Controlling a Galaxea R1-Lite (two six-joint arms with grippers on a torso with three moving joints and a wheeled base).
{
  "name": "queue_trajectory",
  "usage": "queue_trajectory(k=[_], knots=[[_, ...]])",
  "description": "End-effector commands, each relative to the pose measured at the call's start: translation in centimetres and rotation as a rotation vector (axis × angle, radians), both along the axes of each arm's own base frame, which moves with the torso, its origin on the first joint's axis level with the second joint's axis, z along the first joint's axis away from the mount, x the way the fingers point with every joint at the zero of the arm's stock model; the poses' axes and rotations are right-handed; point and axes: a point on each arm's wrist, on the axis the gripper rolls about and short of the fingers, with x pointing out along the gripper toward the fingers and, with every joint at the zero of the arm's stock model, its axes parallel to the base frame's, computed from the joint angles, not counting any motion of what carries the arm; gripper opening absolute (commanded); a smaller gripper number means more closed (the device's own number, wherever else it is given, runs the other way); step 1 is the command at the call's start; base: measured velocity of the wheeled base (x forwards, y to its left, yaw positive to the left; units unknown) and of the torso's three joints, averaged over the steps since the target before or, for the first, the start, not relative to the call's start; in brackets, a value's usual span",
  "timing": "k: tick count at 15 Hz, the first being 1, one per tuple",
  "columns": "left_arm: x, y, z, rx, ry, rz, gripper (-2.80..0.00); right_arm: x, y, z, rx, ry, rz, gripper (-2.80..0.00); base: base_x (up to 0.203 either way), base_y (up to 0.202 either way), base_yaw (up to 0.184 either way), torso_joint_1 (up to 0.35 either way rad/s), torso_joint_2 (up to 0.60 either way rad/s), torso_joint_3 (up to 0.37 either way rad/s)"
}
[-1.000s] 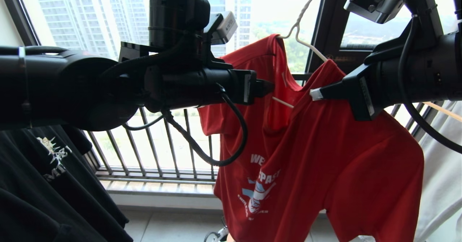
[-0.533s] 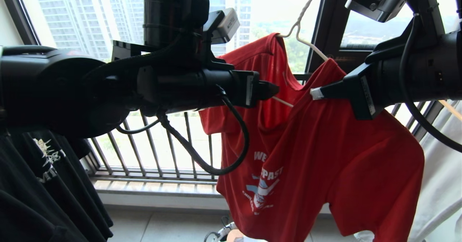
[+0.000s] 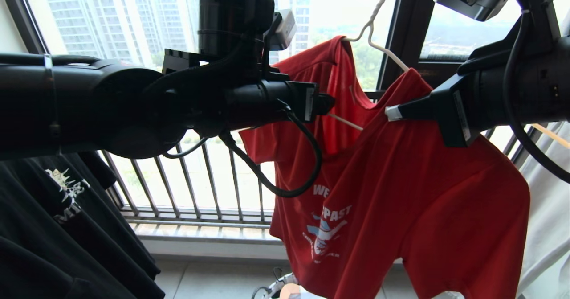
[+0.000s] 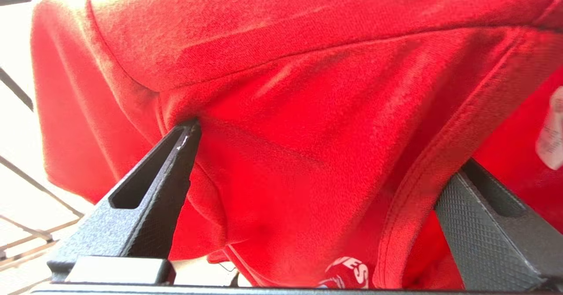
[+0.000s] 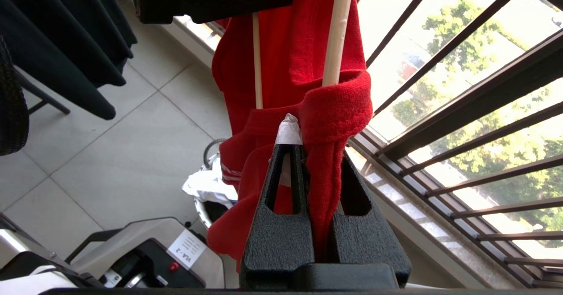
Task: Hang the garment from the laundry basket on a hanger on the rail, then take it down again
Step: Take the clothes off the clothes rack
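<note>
While the garment (image 3: 401,192) is hung askew on the hanger (image 3: 378,45), both arms are seen raised in front of it. Nearest the camera, the left gripper (image 3: 327,105) is shown at the garment's left shoulder, its fingers (image 4: 149,189) spread wide with red cloth lying loosely between them and nothing clamped. The right gripper (image 3: 392,112) is shown at the garment's right shoulder, its fingers (image 5: 281,224) pinched together on a fold of the collar beside the hanger's rod. Below the garment's hem, the laundry basket (image 5: 206,198) is partly seen on the floor tiles (image 5: 110,145). Left of the garment a black T-shirt (image 3: 58,227) is hung, and behind it the window railing (image 3: 200,183) is seen.
</note>
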Motion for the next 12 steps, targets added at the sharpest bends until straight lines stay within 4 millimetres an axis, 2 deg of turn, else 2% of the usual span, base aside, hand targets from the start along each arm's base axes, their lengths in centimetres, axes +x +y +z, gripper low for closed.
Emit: queue_trajectory(k=[1,7,10,12], knots=[[0.0,0.1,0.1,0.002,-0.006,0.032,0.0,-0.1,-0.1,0.0,-0.001,0.0,0.001,-2.8,0.0,0.0,0.0,0.0,0.0,0.0],[-0.6,0.6,0.8,-0.016,-0.015,0.031,0.0,-0.1,0.0,0.0,-0.003,0.0,0.0,-2.8,0.0,0.0,0.0,0.0,0.0,0.0],[-1.3,1.3,0.5,-0.004,-0.004,0.031,0.0,0.0,0.0,0.0,-0.004,0.0,-0.003,-2.8,0.0,0.0,0.0,0.0,0.0,0.0],[-0.8,1.4,0.2,0.004,0.002,0.043,0.0,0.0,0.1,0.0,-0.003,0.0,0.0,-2.8,0.0,0.0,0.0,0.0,0.0,0.0]])
